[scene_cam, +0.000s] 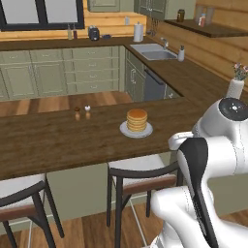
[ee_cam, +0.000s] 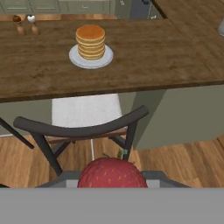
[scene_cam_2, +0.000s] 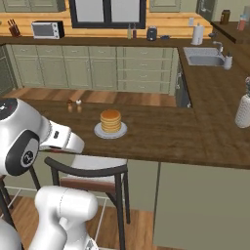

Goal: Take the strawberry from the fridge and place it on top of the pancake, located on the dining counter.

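Observation:
The strawberry (ee_cam: 112, 174), red with a bit of green stem, sits at the bottom of the hand view between the tips of my gripper (ee_cam: 112, 183), which is shut on it. Ahead and above it, the stack of golden pancake (ee_cam: 91, 41) rests on a pale round plate (ee_cam: 74, 59) on the dark wooden dining counter (ee_cam: 153, 57). From the base, the pancake (scene_cam: 137, 120) (scene_cam_2: 111, 121) stands near the middle of the dining counter (scene_cam: 63, 140) (scene_cam_2: 161, 136), beyond my arm. The fridge is out of view.
A dark-framed stool (ee_cam: 83, 127) (scene_cam: 140, 174) (scene_cam_2: 93, 173) stands under the counter edge between me and the pancake, with another stool (scene_cam: 19, 193) to the left. Two small shakers (scene_cam: 77, 114) (ee_cam: 17, 24) stand left of the plate. A white vase (scene_cam: 236, 87) (scene_cam_2: 242, 111) is at the right.

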